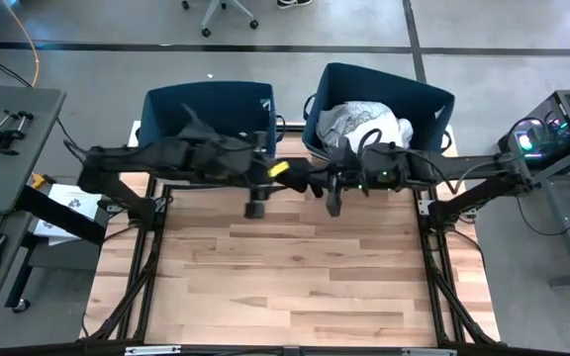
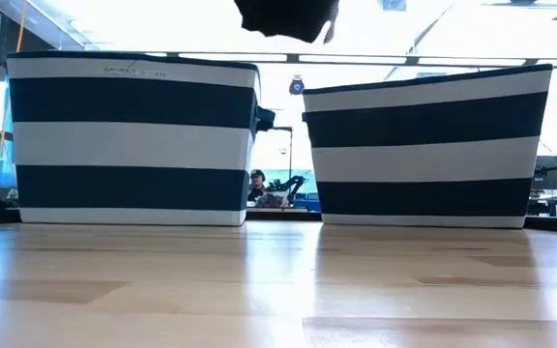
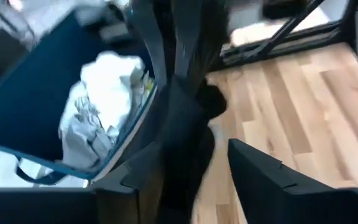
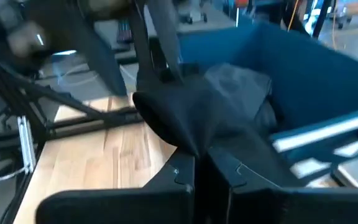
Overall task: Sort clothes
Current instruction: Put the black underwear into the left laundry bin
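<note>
Both grippers meet above the desk's far edge, between the two bins. The right gripper pinches a black garment. The left gripper is partly open beside the same cloth. White clothes fill the right bin.

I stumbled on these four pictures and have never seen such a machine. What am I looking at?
It is a robot with two dark arms at a wooden table, sorting clothes into two navy bins. One picture looks down from above, one looks level across the tabletop, and two come from cameras on the wrists. The right gripper is shut on a black garment, with the left gripper close to the same cloth. The right bin holds pale clothes; the left bin holds dark ones.
</note>
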You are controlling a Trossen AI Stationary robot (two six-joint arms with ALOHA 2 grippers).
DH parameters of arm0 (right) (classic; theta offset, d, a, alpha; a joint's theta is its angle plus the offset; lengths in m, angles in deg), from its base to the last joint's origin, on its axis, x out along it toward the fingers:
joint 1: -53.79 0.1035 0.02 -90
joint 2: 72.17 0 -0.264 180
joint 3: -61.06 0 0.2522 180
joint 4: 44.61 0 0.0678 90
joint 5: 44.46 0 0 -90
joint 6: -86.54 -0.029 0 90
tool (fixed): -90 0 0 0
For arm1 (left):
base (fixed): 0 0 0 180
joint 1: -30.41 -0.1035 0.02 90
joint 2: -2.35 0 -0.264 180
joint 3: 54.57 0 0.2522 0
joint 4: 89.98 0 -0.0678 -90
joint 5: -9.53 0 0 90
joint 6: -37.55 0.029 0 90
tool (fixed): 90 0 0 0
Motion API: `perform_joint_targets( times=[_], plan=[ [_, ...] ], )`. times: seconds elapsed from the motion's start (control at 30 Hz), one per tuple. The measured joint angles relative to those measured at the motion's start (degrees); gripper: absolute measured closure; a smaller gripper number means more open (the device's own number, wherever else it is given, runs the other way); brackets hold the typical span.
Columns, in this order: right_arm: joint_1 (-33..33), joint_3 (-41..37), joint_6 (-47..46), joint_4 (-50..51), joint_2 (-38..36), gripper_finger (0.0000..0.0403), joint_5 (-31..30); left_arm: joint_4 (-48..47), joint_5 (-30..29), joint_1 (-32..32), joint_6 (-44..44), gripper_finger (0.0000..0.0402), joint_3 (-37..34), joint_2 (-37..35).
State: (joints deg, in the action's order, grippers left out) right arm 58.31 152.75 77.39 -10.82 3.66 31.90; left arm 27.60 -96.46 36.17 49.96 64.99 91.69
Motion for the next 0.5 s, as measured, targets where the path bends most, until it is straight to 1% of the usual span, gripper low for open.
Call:
perform_joint_targets(
  times=[0.17, 0.27, 0.37, 0.43, 0.5],
  plan=[
    [0.0, 0.0, 1.7, -3.8, -0.3, 0.0402, 0.6, 0.4, 0.1, -2.5, -3.6, 0.0196, 0.0, 4.9],
    [0.1, 0.0, 1.5, -3.5, -0.2, 0.0402, 2.1, -0.1, 0.7, -3.2, -5.4, 0.0189, 0.0, 6.8],
    [0.1, 0.0, 0.1, -3.6, -0.2, 0.04, 2.8, 0.2, 0.7, -3.2, -5.0, 0.021, 0.0, 7.4],
    [0.1, 0.0, -1.2, -3.7, -0.2, 0.0393, 3.0, 0.4, 0.7, -2.9, -4.2, 0.0241, 0.0, 7.4],
    [0.1, 0.0, -1.3, -4.0, -0.2, 0.0383, 3.2, 0.6, 0.6, -2.7, -3.8, 0.0287, 0.0, 7.2]
  ],
)
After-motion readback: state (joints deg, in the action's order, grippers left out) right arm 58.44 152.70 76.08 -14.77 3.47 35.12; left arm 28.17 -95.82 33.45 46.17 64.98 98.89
